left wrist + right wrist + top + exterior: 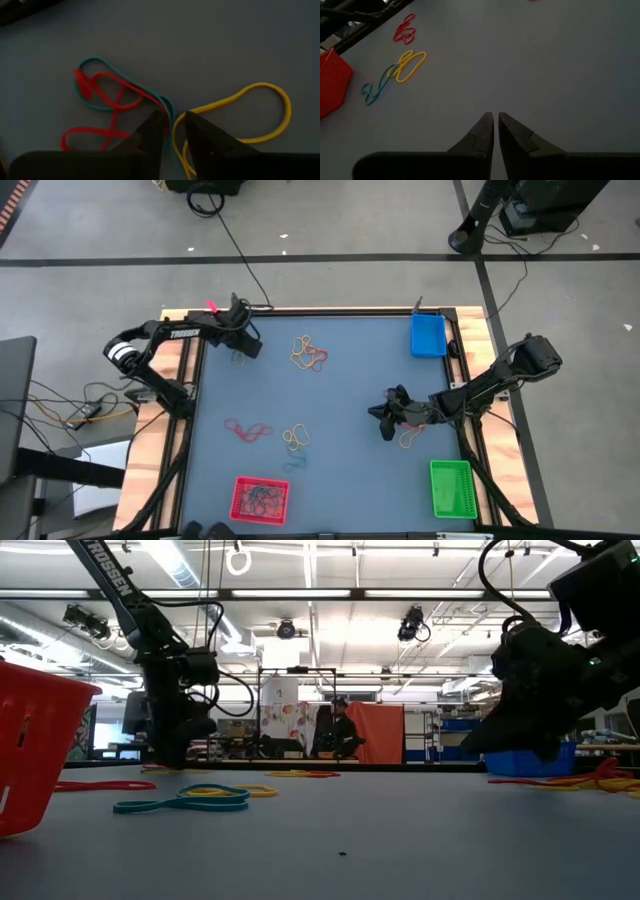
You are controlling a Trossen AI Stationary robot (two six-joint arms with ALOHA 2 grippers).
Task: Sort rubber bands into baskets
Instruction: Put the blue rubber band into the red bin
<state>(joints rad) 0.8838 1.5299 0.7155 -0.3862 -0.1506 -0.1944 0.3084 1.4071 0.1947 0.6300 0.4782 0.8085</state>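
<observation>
Plainly these bands [117,97] are light, limp and tangly, lying flat on the desk [350,390], so the left gripper [172,122], jaws narrowed around a strand, should pinch one loop only.

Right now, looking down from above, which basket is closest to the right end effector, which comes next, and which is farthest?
From the right end effector:
1. Blue basket, at the table's far right corner.
2. Green basket, at the near right corner, only slightly farther.
3. Red basket, along the near edge toward the left, clearly farthest.
</observation>
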